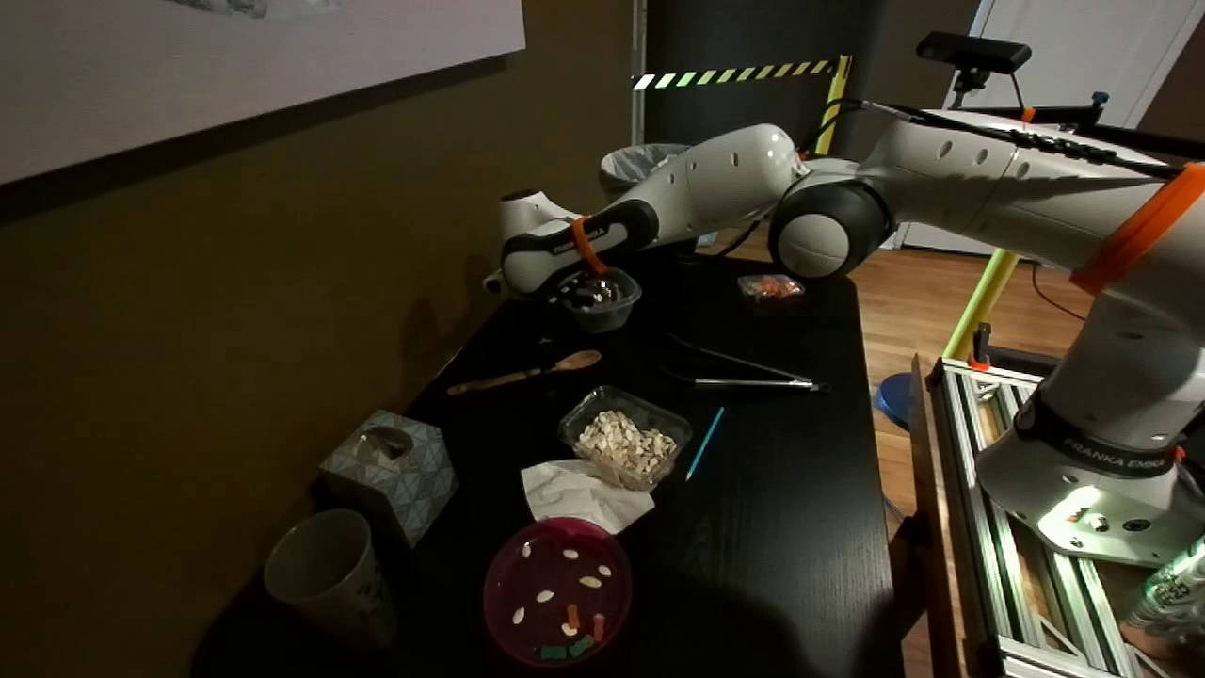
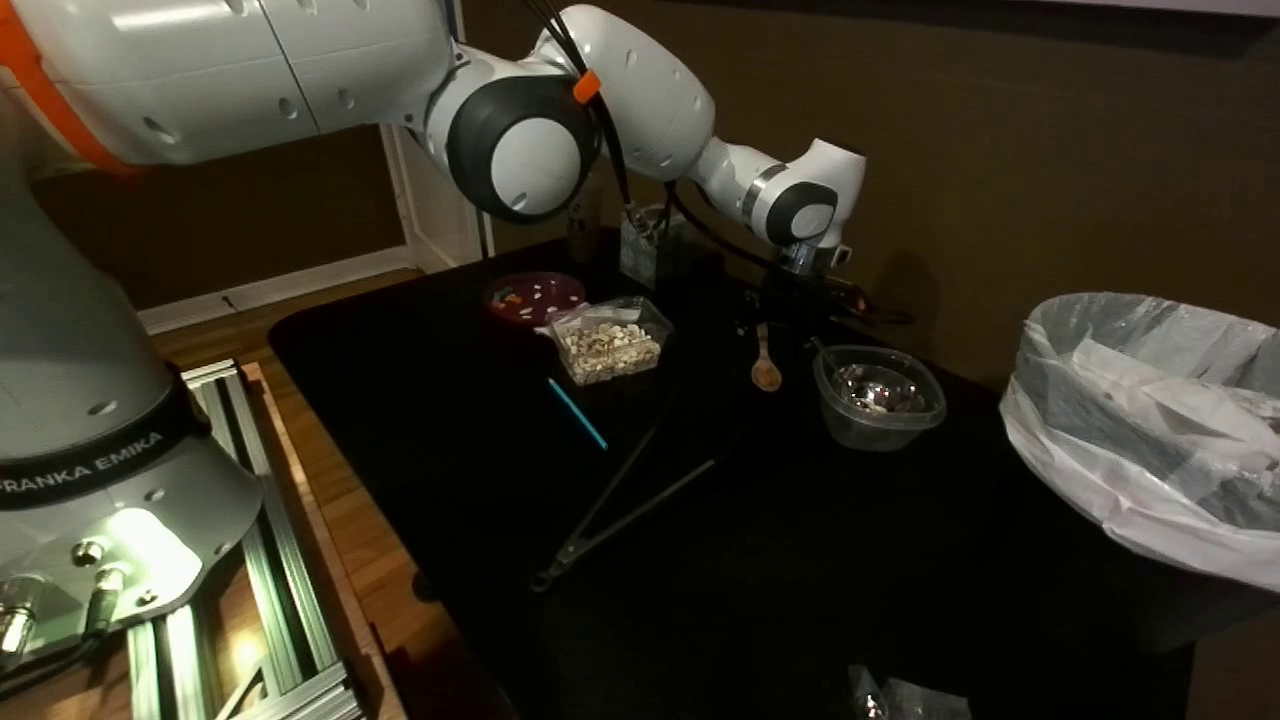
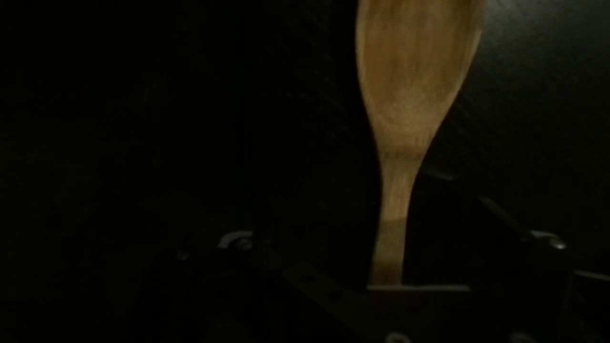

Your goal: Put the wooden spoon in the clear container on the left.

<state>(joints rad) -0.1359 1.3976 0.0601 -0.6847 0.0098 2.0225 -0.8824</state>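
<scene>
in an exterior view, shows the white arm (image 2: 632, 95) extended from the left over the black table (image 2: 840, 560). sets the gripper (image 2: 785, 308) low over the handle of the wooden spoon (image 2: 766, 374), with jaw detail lost in shadow. exposes its bowl end on the table. includes, just right of it, a deep clear container (image 2: 868, 432) with shiny metal (image 2: 880, 388) inside; to the left, a clear tray (image 2: 652, 320) of pale flakes (image 2: 605, 352), a blue pencil (image 2: 578, 414) and splayed tongs (image 2: 640, 509).

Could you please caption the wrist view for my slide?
Wooden spoon on dark tabletop, its handle partly hidden by the open gripper.
</scene>
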